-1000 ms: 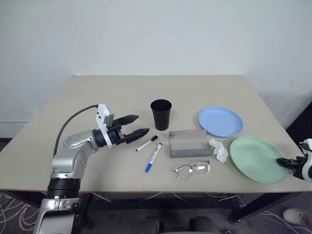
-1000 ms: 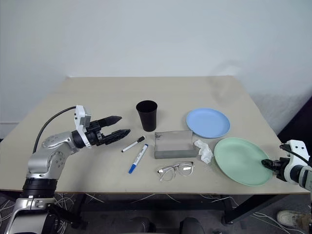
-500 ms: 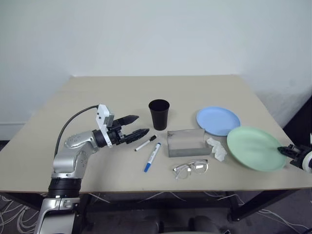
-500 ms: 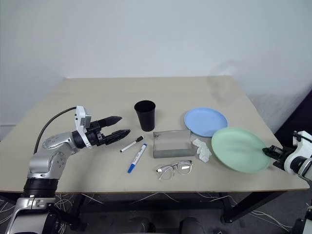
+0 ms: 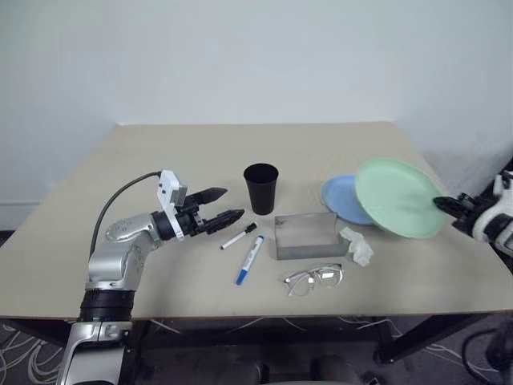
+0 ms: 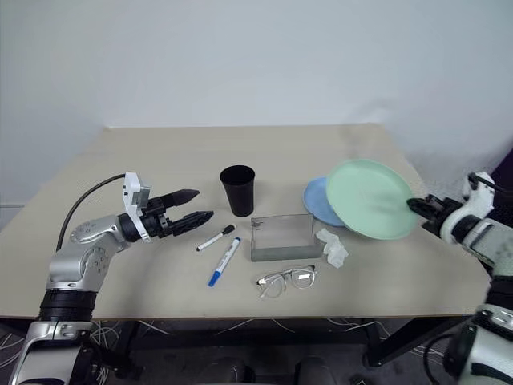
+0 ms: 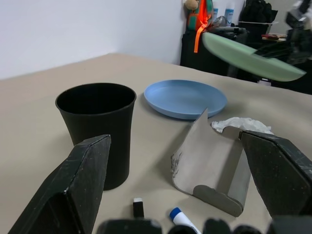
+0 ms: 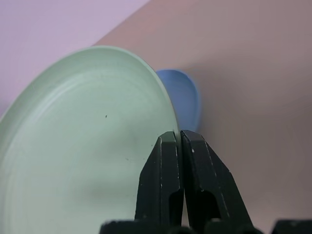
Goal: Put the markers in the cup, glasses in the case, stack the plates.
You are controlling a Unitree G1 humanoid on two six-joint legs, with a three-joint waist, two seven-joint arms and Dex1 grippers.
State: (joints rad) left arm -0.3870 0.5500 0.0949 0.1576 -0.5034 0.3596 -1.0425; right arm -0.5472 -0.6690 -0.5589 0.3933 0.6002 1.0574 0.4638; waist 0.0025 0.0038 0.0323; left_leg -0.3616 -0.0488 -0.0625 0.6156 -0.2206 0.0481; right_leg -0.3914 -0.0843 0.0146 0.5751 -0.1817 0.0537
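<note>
Table: beige top carrying all items but the mint green plate.

Mint green plate: off the table, tilted, pinched at its rim by the right gripper — fingers clamped together on the edge. It overlaps the right side of the light blue plate, which lies flat on the table beneath it. The 2 plates are not stacked.

Grey case: at table centre, lid raised, nothing visible inside.

Black cup: upright, just behind and left of the case; no markers show in it.

Glasses: lying on the table in front of the case, near the front edge.

White tissue: crumpled, just right of the case.

2 markers: blue-ended marker and black-capped marker lie side by side, left of the case and in front of the cup.

Left gripper: fingers spread wide apart, holding nothing — level above the table, pointing toward the cup, just left of the markers.
</note>
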